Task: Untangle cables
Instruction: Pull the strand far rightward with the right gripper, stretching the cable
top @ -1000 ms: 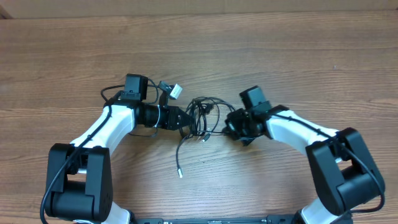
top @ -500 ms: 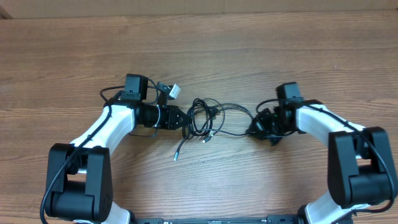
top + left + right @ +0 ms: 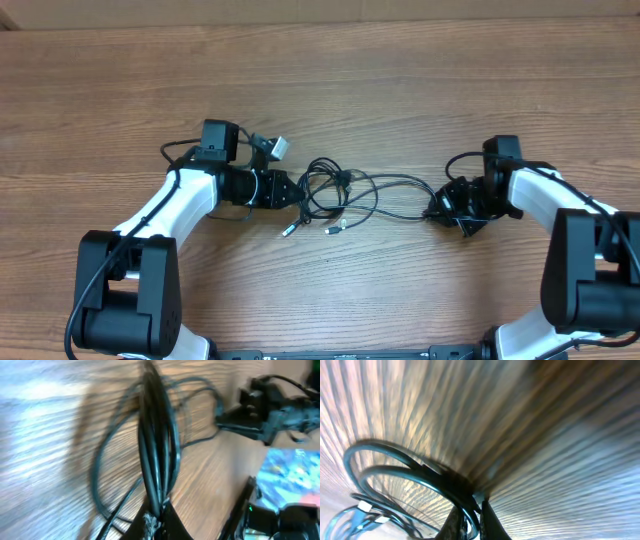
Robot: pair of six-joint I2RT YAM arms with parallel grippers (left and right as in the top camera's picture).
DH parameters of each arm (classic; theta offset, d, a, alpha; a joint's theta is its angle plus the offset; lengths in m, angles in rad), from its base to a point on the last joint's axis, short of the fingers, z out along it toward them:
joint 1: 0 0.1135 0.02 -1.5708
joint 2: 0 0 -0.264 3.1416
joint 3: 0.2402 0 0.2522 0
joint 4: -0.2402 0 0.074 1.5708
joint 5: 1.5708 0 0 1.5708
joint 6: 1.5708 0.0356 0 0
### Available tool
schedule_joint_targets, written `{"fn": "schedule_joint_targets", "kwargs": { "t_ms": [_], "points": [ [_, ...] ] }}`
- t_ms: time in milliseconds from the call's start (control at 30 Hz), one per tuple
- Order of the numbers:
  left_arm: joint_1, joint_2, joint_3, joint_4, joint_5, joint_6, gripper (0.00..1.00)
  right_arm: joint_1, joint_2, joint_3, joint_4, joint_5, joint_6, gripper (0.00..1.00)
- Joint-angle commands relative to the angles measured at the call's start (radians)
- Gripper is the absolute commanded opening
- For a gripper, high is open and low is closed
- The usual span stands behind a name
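1. The cables lay near the middle of the wooden tabletop, strung out between the two arms.
2. The left arm reached in from the left. The left jaws were clenched on the bunched left side of the tangle.
3. In the left wrist view, several black strands ran pressed together up from the pinched jaws, and one looser loop bowed out to the left over the wood.
4. The right arm reached in from the right. The right jaws were clenched on the far end of two long loops drawn out from the tangle.
5. The right wrist view was blurred, but it showed two curved strands arcing away from the closed jaws.
6. The main knot sat just beside the left jaws and well apart from the right jaws.
7. Two loose tails hung below the knot, and their plug ends lay on the tabletop near each other.
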Motion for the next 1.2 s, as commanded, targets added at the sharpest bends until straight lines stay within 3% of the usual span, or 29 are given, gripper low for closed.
{"fn": "schedule_joint_targets", "kwargs": {
  "t_ms": [0,267,467,667,800,867,1100,1167],
  "points": [
    [0.027,0.009,0.014,-0.019,-0.214,-0.134,0.04,-0.088,0.042,-0.029,0.013,0.247,0.025,0.04],
    [0.057,0.009,0.014,-0.031,-0.246,-0.167,0.04,-0.237,0.042,-0.029,0.138,-0.242,-0.035,0.04],
    [0.057,0.009,0.014,-0.028,-0.242,-0.167,0.04,-0.294,0.042,-0.029,0.165,-0.306,-0.102,0.04],
    [0.057,0.009,0.014,-0.027,-0.242,-0.167,0.04,-0.295,0.042,-0.029,0.145,-0.326,-0.364,0.04],
    [0.057,0.009,0.014,-0.026,-0.242,-0.167,0.04,-0.295,0.042,-0.029,0.119,-0.597,-0.662,0.04],
    [0.057,0.009,0.014,-0.024,-0.242,-0.167,0.04,-0.294,0.042,-0.029,0.112,-0.713,-0.736,0.04],
    [0.056,0.009,0.014,-0.023,-0.239,-0.167,0.04,-0.294,0.042,-0.029,0.204,-1.031,-0.718,0.04],
    [0.056,0.009,0.014,-0.023,-0.239,-0.167,0.04,-0.295,0.042,-0.016,0.246,-1.071,-0.607,0.04]
  ]
}}
